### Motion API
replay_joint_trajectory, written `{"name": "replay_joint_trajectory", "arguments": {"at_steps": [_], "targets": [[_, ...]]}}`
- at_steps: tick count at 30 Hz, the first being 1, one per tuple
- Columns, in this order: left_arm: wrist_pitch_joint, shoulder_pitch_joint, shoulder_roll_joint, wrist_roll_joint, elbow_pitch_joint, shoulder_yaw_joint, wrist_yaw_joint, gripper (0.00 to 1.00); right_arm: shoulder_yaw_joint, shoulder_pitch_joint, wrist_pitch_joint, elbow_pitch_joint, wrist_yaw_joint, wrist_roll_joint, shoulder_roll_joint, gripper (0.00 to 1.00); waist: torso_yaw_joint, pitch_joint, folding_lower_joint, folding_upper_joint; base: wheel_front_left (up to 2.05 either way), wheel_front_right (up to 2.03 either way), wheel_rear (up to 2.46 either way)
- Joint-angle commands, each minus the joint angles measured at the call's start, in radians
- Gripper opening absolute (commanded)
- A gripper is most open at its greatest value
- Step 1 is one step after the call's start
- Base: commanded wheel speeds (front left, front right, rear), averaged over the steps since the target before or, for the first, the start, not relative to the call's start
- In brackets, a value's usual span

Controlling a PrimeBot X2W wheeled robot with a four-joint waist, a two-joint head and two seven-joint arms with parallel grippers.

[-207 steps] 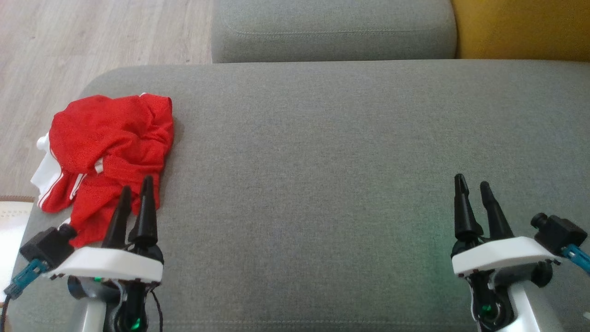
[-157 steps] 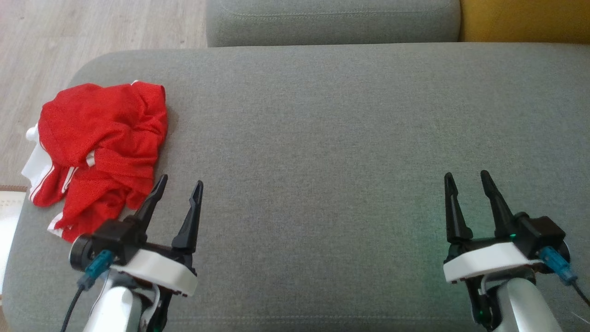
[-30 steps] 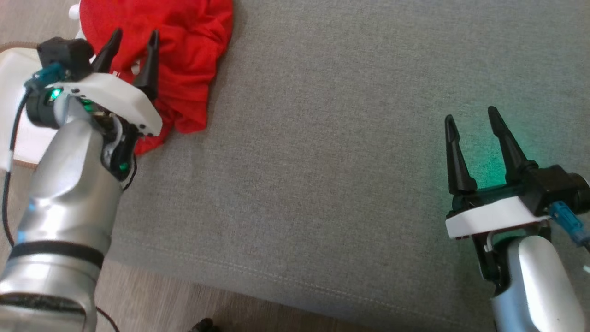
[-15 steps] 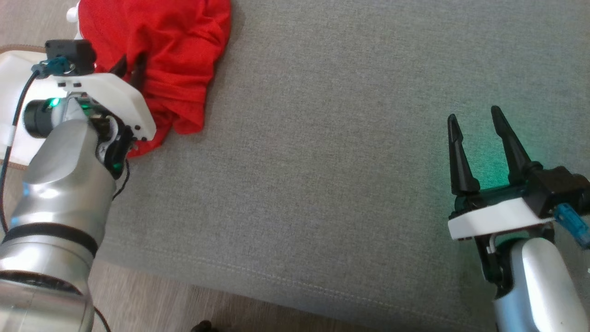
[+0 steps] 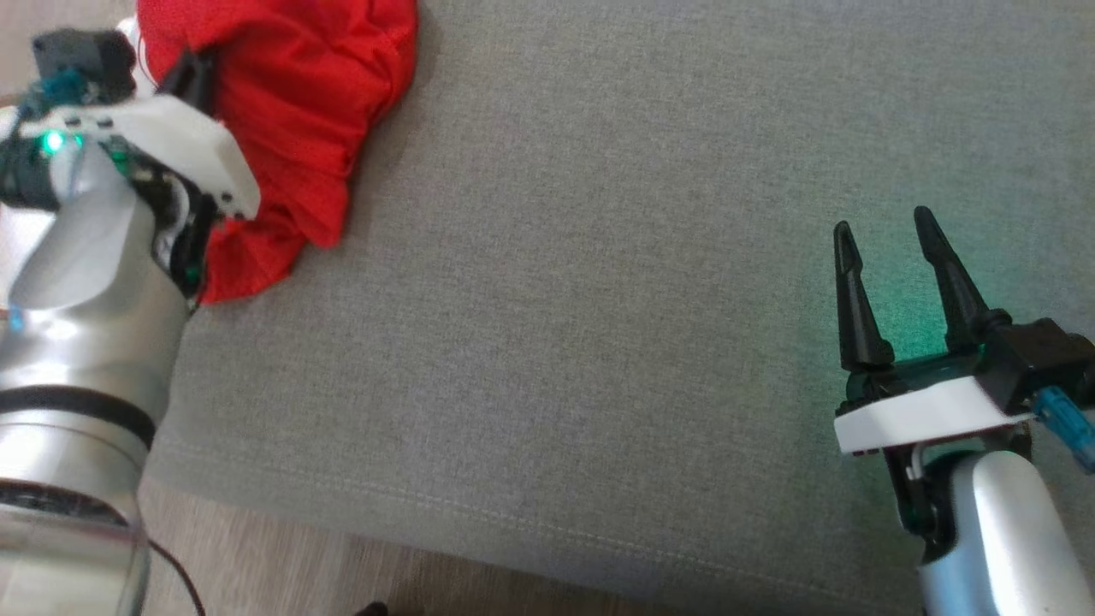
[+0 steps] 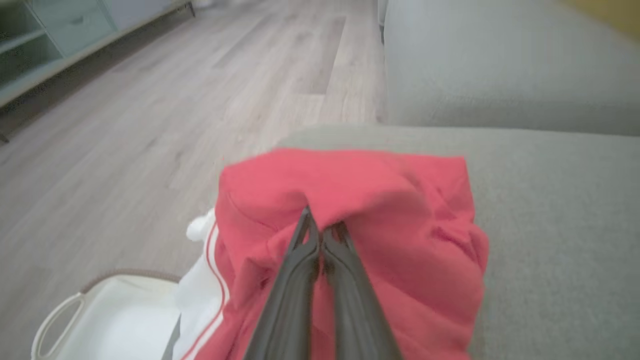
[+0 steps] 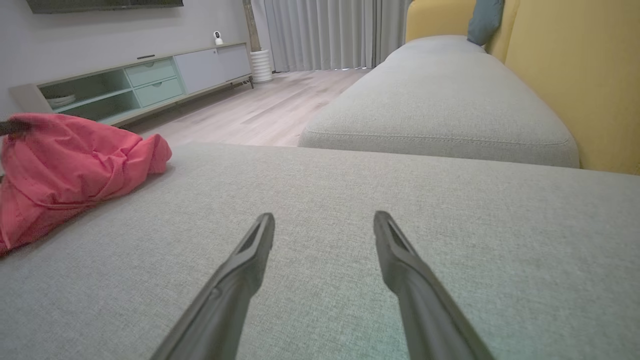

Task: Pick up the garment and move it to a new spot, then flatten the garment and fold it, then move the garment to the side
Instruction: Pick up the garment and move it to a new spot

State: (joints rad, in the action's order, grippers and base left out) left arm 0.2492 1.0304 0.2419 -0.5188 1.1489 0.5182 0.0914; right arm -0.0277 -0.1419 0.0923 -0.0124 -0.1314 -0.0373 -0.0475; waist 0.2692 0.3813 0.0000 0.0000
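Left gripper (image 6: 322, 225): jaws are pinched shut on a raised fold at the top of the red garment (image 6: 390, 210), and the cloth bunches over the tips. Right gripper (image 5: 884, 220): jaws stand wide with nothing between them, low over bare cushion, well apart from the cloth.

The garment lies crumpled at the far left corner of the grey sofa seat (image 5: 599, 257). Its white-striped edge (image 6: 212, 280) sits at the cushion's end, above a white handled container (image 6: 100, 320) on the floor.

Step in hand, as judged: the pick-up.
- You hold only a small fold, so raise it slowly and watch for the cloth slipping out.
- Lift until the trailing edge clears the corner before you carry it toward the open middle of the seat.
- Keep your right arm where it is, out of the path.

Surface: woven upholstery, likely to drag on cloth. Room: a second cushion (image 7: 440, 110), a yellow backrest (image 7: 575, 75), pale wood floor (image 6: 150, 125), a low cabinet (image 7: 140, 80) and curtains (image 7: 325, 30).
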Motion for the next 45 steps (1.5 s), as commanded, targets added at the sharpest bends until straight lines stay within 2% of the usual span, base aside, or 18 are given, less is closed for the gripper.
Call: {"name": "replay_joint_trajectory", "arguments": {"at_steps": [1, 5, 10, 17, 22, 32, 45], "targets": [[0.012, 0.051, 0.072, 0.014, -0.061, -0.041, -0.013, 0.0, -0.026, 0.007, 0.006, 0.038, 0.001, -0.01, -0.003, 1.0, -0.002, -0.008, 0.0, 0.0, 0.0, 0.0, 0.0], [0.012, 0.006, 0.095, 0.058, -0.213, -0.088, -0.054, 0.0, -0.027, 0.008, 0.018, 0.036, 0.001, -0.022, -0.003, 1.0, -0.009, -0.04, 0.0, 0.0, 0.0, 0.0, 0.0], [0.012, -0.078, 0.102, 0.103, -0.4, -0.156, -0.08, 0.0, -0.035, 0.007, 0.032, 0.034, 0.001, -0.044, -0.003, 1.0, -0.031, -0.084, 0.0, 0.0, 0.0, 0.0, 0.0], [0.012, -0.233, 0.087, 0.142, -0.638, -0.23, -0.084, 0.0, -0.057, 0.015, 0.053, 0.029, 0.001, -0.079, -0.003, 1.0, -0.09, -0.152, 0.0, 0.0, 0.0, 0.0, 0.0], [0.012, -0.352, 0.064, 0.14, -0.749, -0.241, -0.075, 0.0, -0.085, 0.02, 0.077, 0.002, 0.001, -0.12, -0.003, 1.0, -0.148, -0.197, 0.0, 0.0, 0.0, 0.0, 0.0], [-0.001, -0.47, -0.009, 0.157, -0.859, -0.124, -0.044, 0.0, -0.116, 0.02, 0.107, -0.037, 0.001, -0.137, -0.003, 1.0, -0.261, -0.214, 0.0, 0.0, 0.0, 0.0, 0.0], [-0.022, -0.38, -0.114, 0.179, -0.932, 0.005, -0.008, 0.0, -0.111, 0.021, 0.113, -0.028, 0.001, -0.144, -0.003, 1.0, -0.414, -0.165, 0.0, 0.0, 0.0, 0.0, 0.0]]}}
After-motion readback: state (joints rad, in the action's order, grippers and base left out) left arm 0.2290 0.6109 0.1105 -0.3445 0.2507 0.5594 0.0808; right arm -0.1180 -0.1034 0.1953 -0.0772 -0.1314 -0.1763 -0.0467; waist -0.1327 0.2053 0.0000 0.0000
